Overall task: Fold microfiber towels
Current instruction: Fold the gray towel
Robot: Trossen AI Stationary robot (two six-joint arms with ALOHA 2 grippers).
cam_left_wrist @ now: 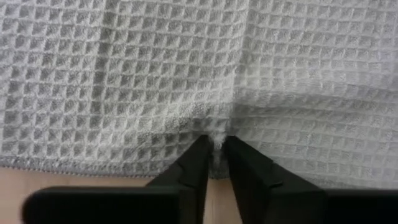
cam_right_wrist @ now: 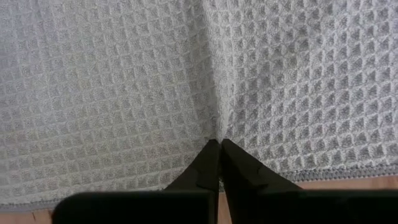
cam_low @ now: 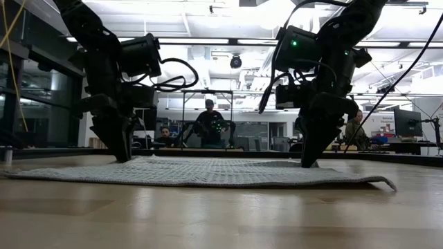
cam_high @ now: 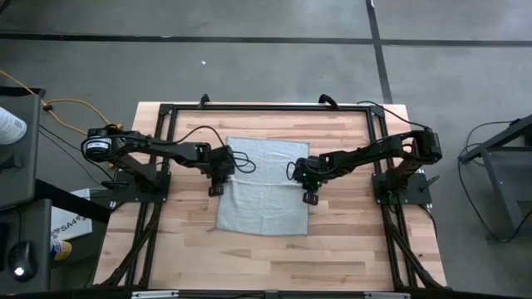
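The light grey-blue waffle-textured towel [cam_high: 264, 187] lies spread flat on the wooden table [cam_high: 349, 241]; it also shows in the low view [cam_low: 208, 171]. My left gripper [cam_high: 218, 184] stands at the towel's left edge, about midway along it, and is shut on the cloth. My right gripper [cam_high: 309, 193] stands at the towel's right edge, about midway along it, and is also shut on the cloth. Both point down at the table in the low view, the left gripper [cam_low: 123, 155] and the right gripper [cam_low: 308, 162]. My left gripper pinches a small pucker of the towel just inside its left edge [cam_left_wrist: 216, 142] between its two fingers [cam_left_wrist: 193, 171]. It comes from above, pointing down. The towel lies on the table, with a low ridge running inward from the pinch. My right gripper pinches a small pucker of the towel just inside its right edge [cam_right_wrist: 217, 134] between its two fingers [cam_right_wrist: 202, 168]. It comes from above, pointing down. The towel lies on the table, with a crease running inward from the pinch.
A black frame [cam_high: 266, 106] runs around the table's far side, and its struts [cam_high: 145, 241] run down both sides. Bare wood [cam_high: 266, 262] lies between the towel and the near edge. People [cam_low: 210, 124] sit in the room beyond the table.
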